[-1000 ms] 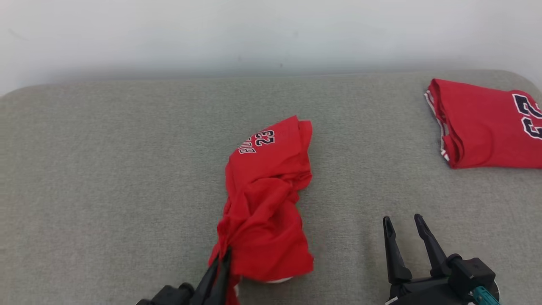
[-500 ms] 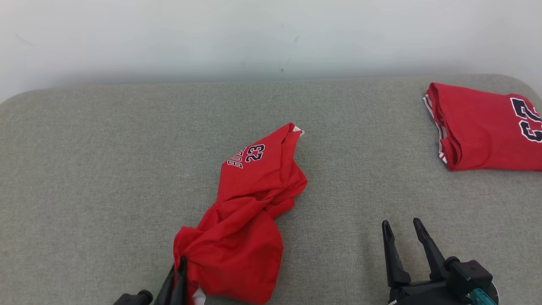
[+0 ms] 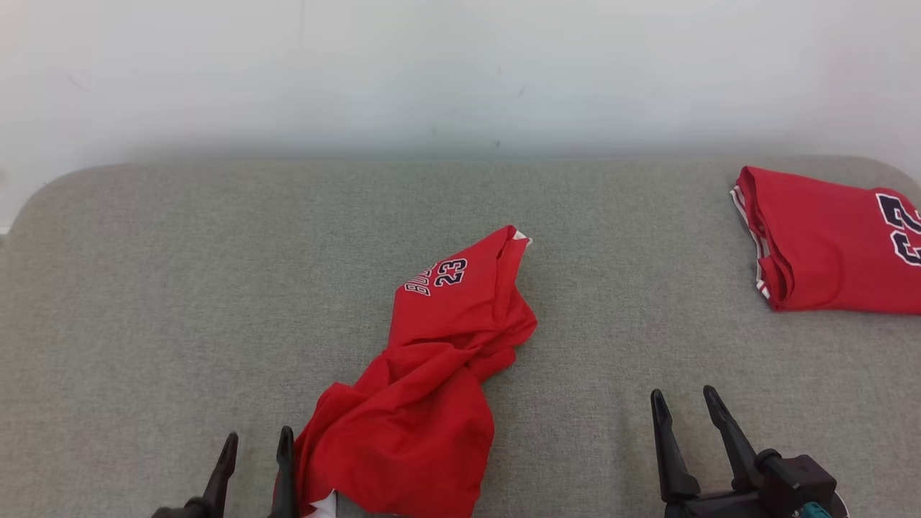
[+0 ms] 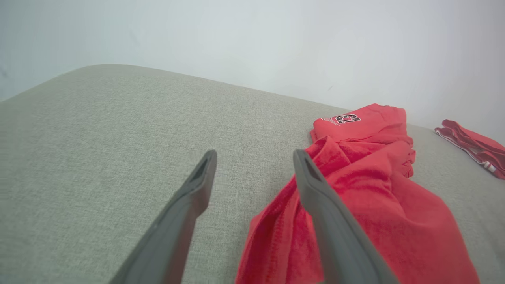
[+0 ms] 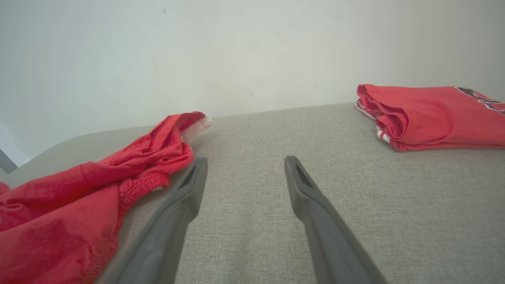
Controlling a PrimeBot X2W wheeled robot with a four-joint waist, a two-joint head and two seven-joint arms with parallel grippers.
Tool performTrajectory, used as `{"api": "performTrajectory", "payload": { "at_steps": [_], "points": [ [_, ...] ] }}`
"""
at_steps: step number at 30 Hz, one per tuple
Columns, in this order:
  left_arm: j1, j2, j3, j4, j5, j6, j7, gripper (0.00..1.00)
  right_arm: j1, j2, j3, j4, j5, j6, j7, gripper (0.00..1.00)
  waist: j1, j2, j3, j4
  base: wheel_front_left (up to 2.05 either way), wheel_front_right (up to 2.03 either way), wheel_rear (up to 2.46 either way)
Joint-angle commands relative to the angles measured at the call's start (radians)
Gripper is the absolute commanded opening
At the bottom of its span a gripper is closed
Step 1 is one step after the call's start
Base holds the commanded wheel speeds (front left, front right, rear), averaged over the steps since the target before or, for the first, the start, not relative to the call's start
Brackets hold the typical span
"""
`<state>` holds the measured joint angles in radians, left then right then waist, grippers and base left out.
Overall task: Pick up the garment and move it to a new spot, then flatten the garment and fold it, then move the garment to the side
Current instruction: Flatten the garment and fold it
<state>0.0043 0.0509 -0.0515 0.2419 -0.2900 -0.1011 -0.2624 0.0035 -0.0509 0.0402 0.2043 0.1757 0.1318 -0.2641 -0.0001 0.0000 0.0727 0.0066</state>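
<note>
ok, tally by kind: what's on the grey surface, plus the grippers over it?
Red garments: 2 (crumpled garment, folded garment)
Grippers: 2 (left gripper, right gripper, both with fingers apart and nothing between them)
Total: 4

Crumpled garment [image 3: 424, 388] mid-frame is bright red with a dark "23" outlined in white, plus a white bit at the hem. Folded jersey [image 3: 827, 244] upper right: same red, navy numerals, red-and-white striped trim. Padded surface [image 3: 180, 288] is flecked grey-green, wall [image 3: 432, 65] off-white.
</note>
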Motion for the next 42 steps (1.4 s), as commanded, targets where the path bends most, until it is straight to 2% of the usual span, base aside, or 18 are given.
{"api": "performTrajectory", "payload": {
  "at_steps": [1,10,22,23,24,25,28,33,38,42],
  "points": [
    [0.024,0.000,0.008,-0.008,0.001,0.006,-0.002,1.00,0.014,0.001,0.001,0.000,-0.002,-0.003,-0.001,1.00,0.0001,0.0000,-0.012,0.010,0.00,0.00,0.00],
    [0.039,-0.001,-0.014,-0.001,0.037,-0.009,-0.002,1.00,0.016,0.001,0.005,0.003,-0.004,-0.003,-0.001,1.00,0.0001,0.0000,-0.023,0.017,0.00,0.00,0.00],
    [0.009,-0.001,-0.032,0.077,0.091,-0.020,-0.002,0.98,0.003,0.001,0.000,-0.002,0.007,-0.003,-0.001,1.00,0.0001,0.0000,0.004,-0.001,0.00,0.00,0.00],
    [0.003,0.000,-0.030,0.086,0.093,-0.020,-0.002,0.73,0.002,0.002,-0.001,-0.002,0.007,-0.003,-0.001,1.00,0.0001,0.0000,0.005,-0.003,0.00,0.00,0.00],
    [-0.004,0.000,-0.027,0.093,0.092,-0.021,-0.002,0.25,0.002,0.002,-0.001,-0.002,0.008,-0.003,-0.001,1.00,0.0001,0.0000,0.007,-0.003,0.00,0.00,0.00],
    [-0.010,0.000,-0.021,0.102,0.082,-0.021,-0.002,0.00,0.002,0.001,-0.002,-0.002,0.008,-0.003,-0.001,1.00,0.0001,0.0000,0.008,-0.003,0.00,0.00,0.00],
    [-0.024,0.000,-0.007,0.129,0.080,-0.023,-0.002,0.00,0.003,0.001,-0.003,-0.002,0.008,-0.003,-0.001,1.00,0.0001,0.0000,0.010,-0.005,0.00,0.00,0.00],
    [-0.042,0.004,0.023,0.096,0.054,-0.028,-0.002,0.00,0.001,0.001,-0.010,-0.004,0.007,-0.003,-0.001,1.00,0.0001,0.0000,0.014,0.001,0.00,0.00,0.00],
    [-0.069,0.043,0.060,0.090,0.057,-0.030,-0.002,0.00,0.001,0.001,-0.005,-0.001,0.005,-0.003,-0.001,1.00,0.0001,0.0000,0.017,0.012,0.00,0.00,0.00],
    [-0.101,0.080,0.131,0.109,0.032,-0.027,-0.002,0.00,-0.008,0.002,-0.007,0.002,0.001,-0.003,-0.001,1.00,0.0001,0.0000,0.021,0.012,0.00,0.00,0.00]
  ]
}}
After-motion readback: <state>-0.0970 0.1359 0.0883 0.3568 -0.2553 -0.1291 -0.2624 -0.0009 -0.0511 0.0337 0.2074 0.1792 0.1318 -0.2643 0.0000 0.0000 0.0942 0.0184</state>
